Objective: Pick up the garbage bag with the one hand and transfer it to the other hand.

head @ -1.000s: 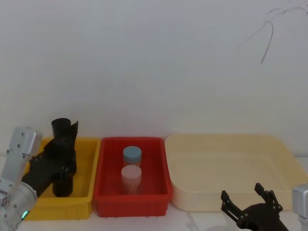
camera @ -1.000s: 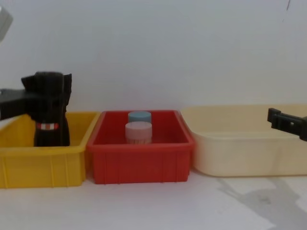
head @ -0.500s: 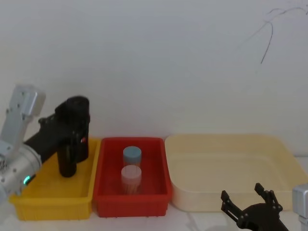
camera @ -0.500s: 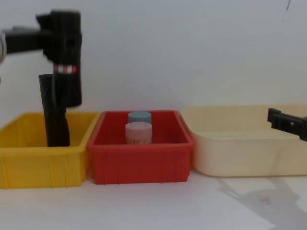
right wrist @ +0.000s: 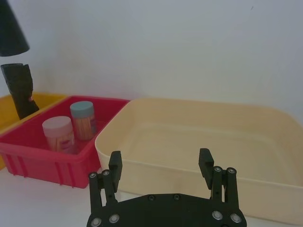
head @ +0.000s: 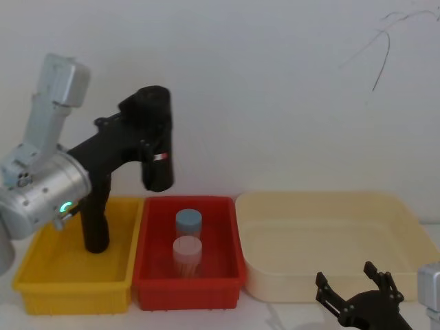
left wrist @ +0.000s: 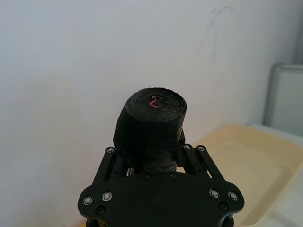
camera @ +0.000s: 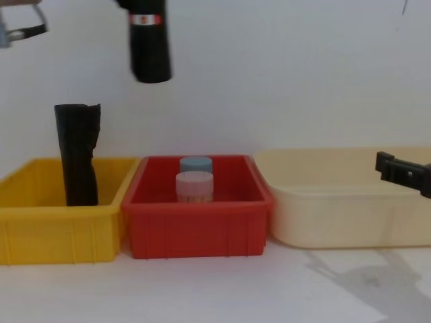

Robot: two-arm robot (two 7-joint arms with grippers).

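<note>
The garbage bag (head: 158, 130), a black roll with a red-and-white label band, hangs upright in the air above the seam between the yellow bin (head: 41, 275) and the red bin (head: 155, 275). My left gripper (head: 146, 141) is shut on its upper part from the left. In the left wrist view the roll's end (left wrist: 151, 120) stands between the fingers (left wrist: 110, 158). In the chest view the bag (camera: 149, 50) hangs high, label near the top edge. My right gripper (head: 354, 289) waits low at the front right, open and empty (right wrist: 160, 161).
A plain black roll with a ragged top (head: 96, 220) stands in the yellow bin. The red bin holds a blue-lidded jar (head: 188, 222) and a pink-lidded jar (head: 187, 253). A wide beige tub (head: 412, 227) sits on the right, behind the right gripper.
My left arm has lifted the garbage bag up out of the yellow bin and carried it to the right. The plain roll stays in the bin. The right gripper has not moved.
</note>
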